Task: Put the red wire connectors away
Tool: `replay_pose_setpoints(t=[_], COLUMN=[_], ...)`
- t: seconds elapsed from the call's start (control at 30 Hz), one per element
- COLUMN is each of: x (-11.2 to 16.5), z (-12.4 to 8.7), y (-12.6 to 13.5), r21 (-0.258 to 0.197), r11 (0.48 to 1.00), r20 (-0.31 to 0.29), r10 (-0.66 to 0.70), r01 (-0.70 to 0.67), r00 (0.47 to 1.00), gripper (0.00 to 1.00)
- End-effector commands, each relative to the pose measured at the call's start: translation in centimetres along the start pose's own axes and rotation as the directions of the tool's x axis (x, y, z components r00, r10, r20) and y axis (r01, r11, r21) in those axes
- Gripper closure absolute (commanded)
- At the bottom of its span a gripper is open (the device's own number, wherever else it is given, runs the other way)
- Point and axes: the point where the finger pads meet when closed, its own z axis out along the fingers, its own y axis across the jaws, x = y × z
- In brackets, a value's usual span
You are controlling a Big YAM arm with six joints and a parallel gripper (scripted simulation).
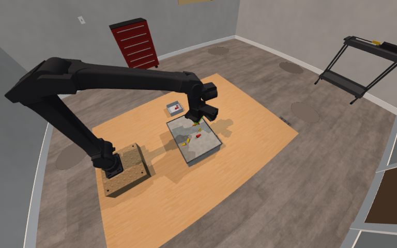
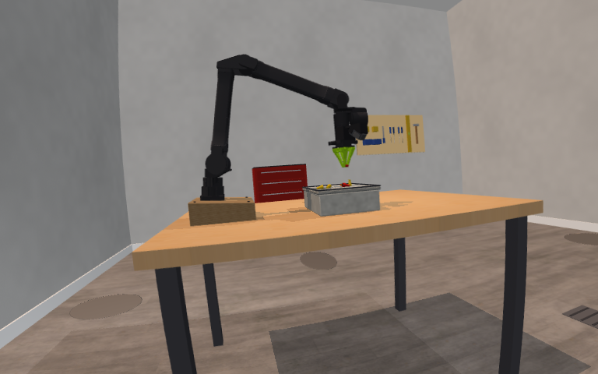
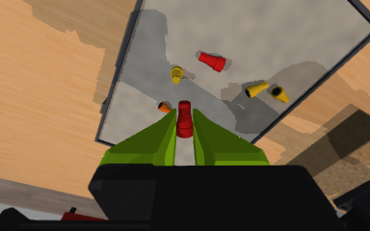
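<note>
My gripper with green fingers is shut on a red wire connector and holds it well above the far end of the tool case's lid. In the exterior view the gripper hangs clear above the case. On the lid lie one more red connector, several yellow connectors and an orange one. The small steel junction box stands on the table beyond the case, to the gripper's left, with a red connector inside it.
The arm's wooden base block stands at the table's near left. A red drawer cabinet stands by the back wall. A black rack stands at the right, away from the table.
</note>
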Motion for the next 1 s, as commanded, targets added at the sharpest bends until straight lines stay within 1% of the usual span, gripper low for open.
replay_pose_setpoints(t=[0.0,0.13,0.2,0.47,0.7,0.77,0.97], x=[2.3,5.2,5.2,11.6,17.2,17.2,22.0], z=[-0.1,0.5,0.5,-0.1,-0.5,-0.5,-0.7], y=[1.5,2.6,2.6,5.2,8.3,8.3,10.3], r21=[-0.015,-0.004,-0.004,-0.018,-0.026,-0.026,-0.026], r11=[1.0,1.0,1.0,1.0,1.0,1.0,1.0], r20=[0.01,0.004,0.004,0.006,0.004,0.004,0.001], r10=[0.016,0.016,0.016,0.016,0.017,0.017,0.017], r01=[-0.016,-0.016,-0.016,-0.016,-0.017,-0.017,-0.017], r00=[1.0,1.0,1.0,1.0,1.0,1.0,1.0], gripper=[0.9,0.9,0.9,0.9,0.9,0.9,0.9])
